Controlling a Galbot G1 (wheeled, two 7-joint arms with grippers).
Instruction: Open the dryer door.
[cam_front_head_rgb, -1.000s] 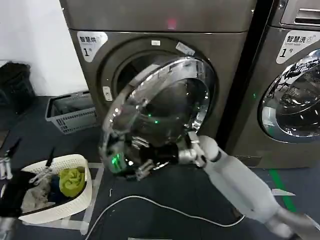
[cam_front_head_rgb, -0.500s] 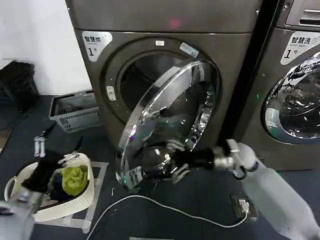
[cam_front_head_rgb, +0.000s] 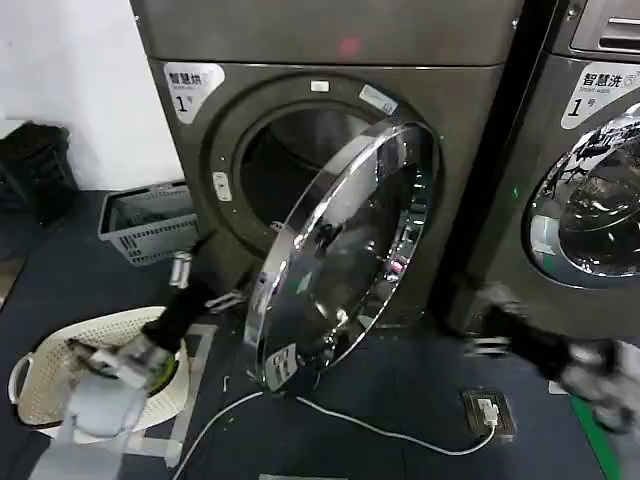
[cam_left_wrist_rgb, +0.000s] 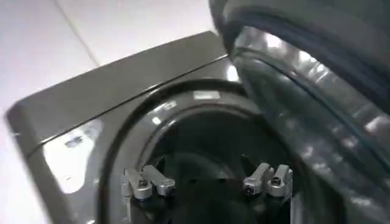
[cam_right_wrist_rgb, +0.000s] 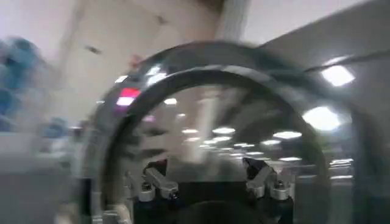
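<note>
Nearest you on the left, your left gripper (cam_front_head_rgb: 205, 268) reaches up from beside the white laundry basket (cam_front_head_rgb: 40, 370) toward the near edge of the dryer door (cam_front_head_rgb: 345, 255); its fingers (cam_left_wrist_rgb: 148, 181) are spread apart with nothing between them. On the right, your right gripper (cam_front_head_rgb: 485, 318) sits low and clear of the door, apparently parted and empty, though it is blurred. The door stands swung well open on its right-side hinge, the drum opening (cam_front_head_rgb: 290, 160) exposed behind.

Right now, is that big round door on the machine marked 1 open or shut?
Open. The dryer door stands swung well out from the machine's front, hinged at its right side, and the dark drum opening behind it is exposed.
</note>
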